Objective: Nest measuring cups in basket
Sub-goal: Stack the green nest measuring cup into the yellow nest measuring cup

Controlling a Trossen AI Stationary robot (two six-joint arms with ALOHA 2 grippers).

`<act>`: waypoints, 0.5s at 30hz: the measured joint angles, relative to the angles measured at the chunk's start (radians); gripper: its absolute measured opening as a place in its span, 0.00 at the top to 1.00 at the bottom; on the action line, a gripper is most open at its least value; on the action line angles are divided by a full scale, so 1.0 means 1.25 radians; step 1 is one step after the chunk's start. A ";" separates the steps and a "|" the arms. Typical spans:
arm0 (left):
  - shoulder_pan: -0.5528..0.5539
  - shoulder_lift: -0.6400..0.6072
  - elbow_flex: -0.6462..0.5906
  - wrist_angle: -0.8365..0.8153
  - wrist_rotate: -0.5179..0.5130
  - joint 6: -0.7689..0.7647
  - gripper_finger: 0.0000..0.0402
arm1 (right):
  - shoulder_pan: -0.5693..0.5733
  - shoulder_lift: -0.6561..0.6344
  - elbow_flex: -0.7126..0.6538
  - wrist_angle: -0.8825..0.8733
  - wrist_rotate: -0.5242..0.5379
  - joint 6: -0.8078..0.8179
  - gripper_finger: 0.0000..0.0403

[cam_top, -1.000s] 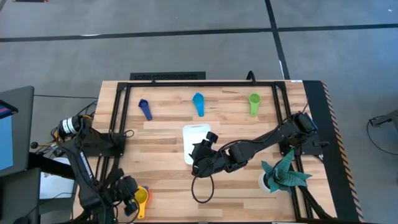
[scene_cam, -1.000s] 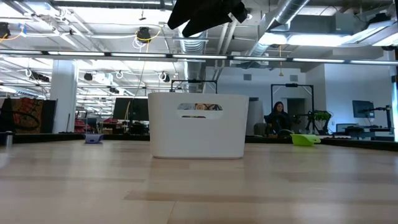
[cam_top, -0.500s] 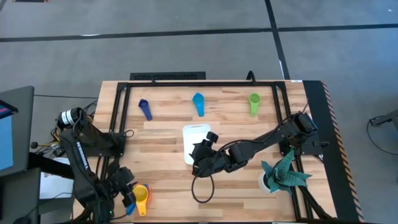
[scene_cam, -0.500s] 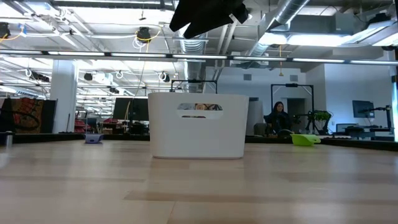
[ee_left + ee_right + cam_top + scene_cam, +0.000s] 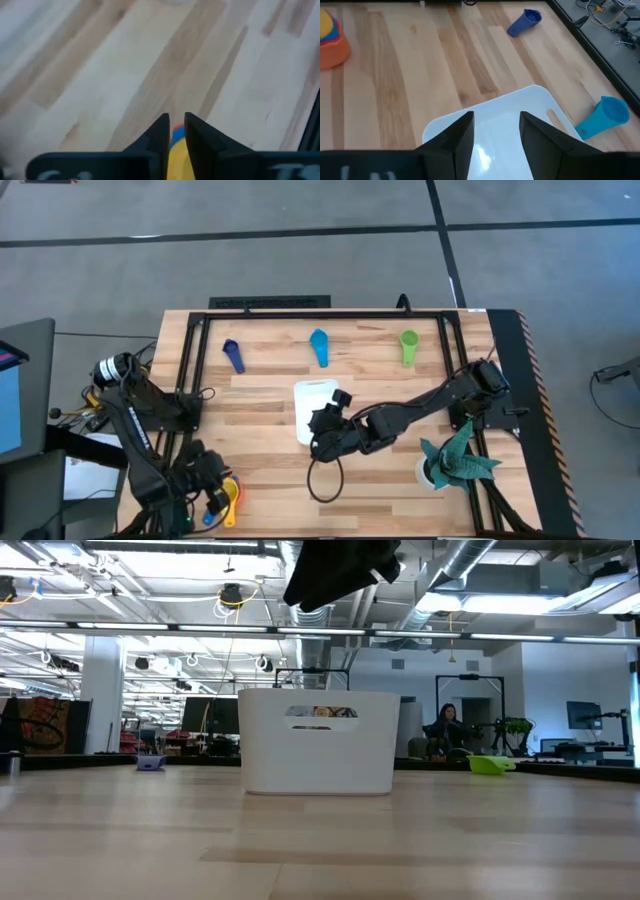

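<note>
A nested stack of orange, red, blue and yellow measuring cups (image 5: 230,494) (image 5: 330,35) sits near the table's near left corner, and my left gripper (image 5: 212,502) (image 5: 176,125) is nearly shut above it. The white basket (image 5: 308,395) (image 5: 318,740) stands mid-table. My right gripper (image 5: 322,428) (image 5: 495,125) hangs open above the basket's near end, touching nothing. A dark blue cup (image 5: 233,355), a light blue cup (image 5: 319,346) and a green cup (image 5: 408,346) lie on their sides along the far edge. A yellow part of the nested cups (image 5: 177,152) shows beyond the gap between my left gripper's two fingers, which slant down toward the table. A bit of blue and orange (image 5: 178,132) shows just past the fingertips. Which part of the cup this is, I cannot tell.
A teal folded-paper plant (image 5: 455,460) stands at the near right. A black cable loop (image 5: 322,485) hangs from my right arm above the table. Black frame rails (image 5: 320,313) run along the far edge and both sides.
My left arm has raised its elbow, and its gripper has shifted a little beside the nested cups, which stay near the near left corner.
</note>
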State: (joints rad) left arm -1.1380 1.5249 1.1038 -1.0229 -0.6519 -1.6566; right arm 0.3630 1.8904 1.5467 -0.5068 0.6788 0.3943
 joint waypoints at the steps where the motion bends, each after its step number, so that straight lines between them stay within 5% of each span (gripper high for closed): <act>1: 0.001 0.000 -0.008 0.005 0.016 0.001 0.91 | 0.000 0.000 0.000 -0.007 0.000 0.000 0.57; 9: 0.000 0.000 -0.050 0.044 0.078 -0.006 0.99 | -0.005 0.000 0.000 -0.022 -0.001 0.004 0.65; 15: 0.014 0.000 -0.065 0.007 -0.014 0.006 1.00 | -0.009 0.000 0.000 -0.019 0.001 0.007 0.70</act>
State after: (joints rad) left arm -1.1211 1.5253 1.0219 -1.0136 -0.6688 -1.6497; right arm 0.3511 1.8904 1.5467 -0.5306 0.6798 0.4034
